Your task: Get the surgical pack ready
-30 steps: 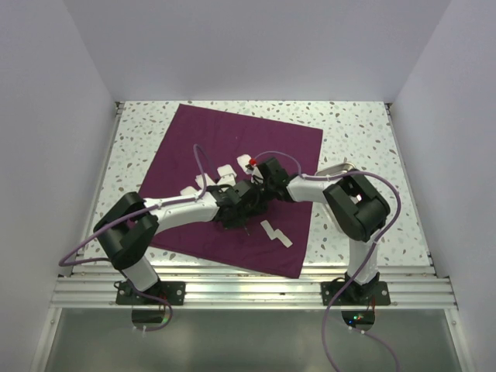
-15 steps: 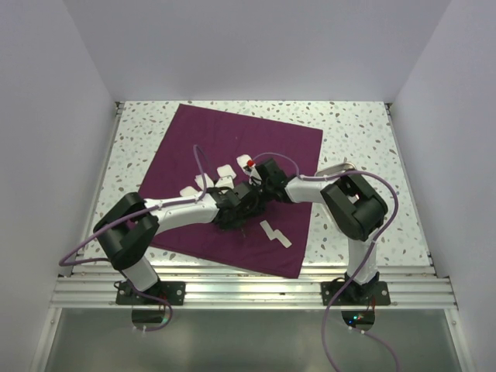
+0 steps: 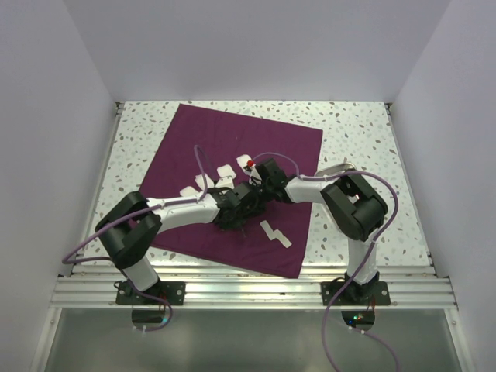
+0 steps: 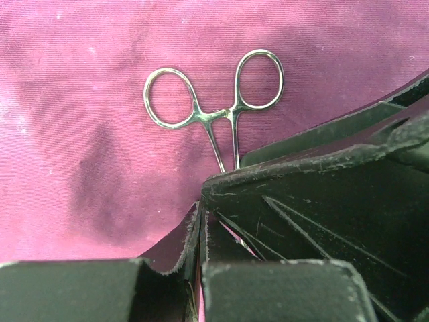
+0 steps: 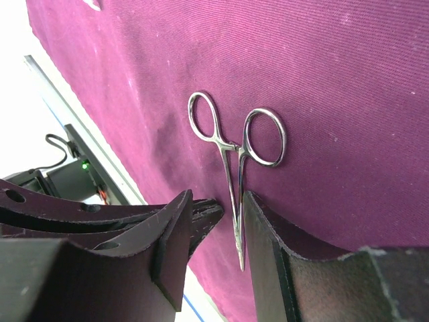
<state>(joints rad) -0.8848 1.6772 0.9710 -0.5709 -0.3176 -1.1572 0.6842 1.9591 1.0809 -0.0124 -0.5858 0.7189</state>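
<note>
The surgical pack lies unfolded: a purple cloth (image 3: pixel 232 139) spread flat, with white gauze squares (image 3: pixel 226 172) and a gauze strip (image 3: pixel 273 232) on it. A thin metal clamp (image 5: pixel 231 144) lies on the cloth, its finger rings (image 4: pixel 218 115) pointing away from both grippers. My right gripper (image 5: pixel 218 198) is open and straddles the clamp's shaft, which lies close to one finger. My left gripper (image 4: pixel 202 268) is shut, its tip just beside the shaft and against the right gripper. In the top view the two grippers (image 3: pixel 245 203) meet at mid-cloth and hide the clamp.
A silver metal tray (image 3: pixel 339 167) peeks out behind the right arm's elbow at the cloth's right edge. Speckled tabletop (image 3: pixel 356 124) surrounds the cloth. White walls close in on three sides, and an aluminium rail (image 3: pixel 248 291) runs along the near edge.
Both grippers have crept slightly left on the cloth while staying together. The cloth and gauze have not moved.
</note>
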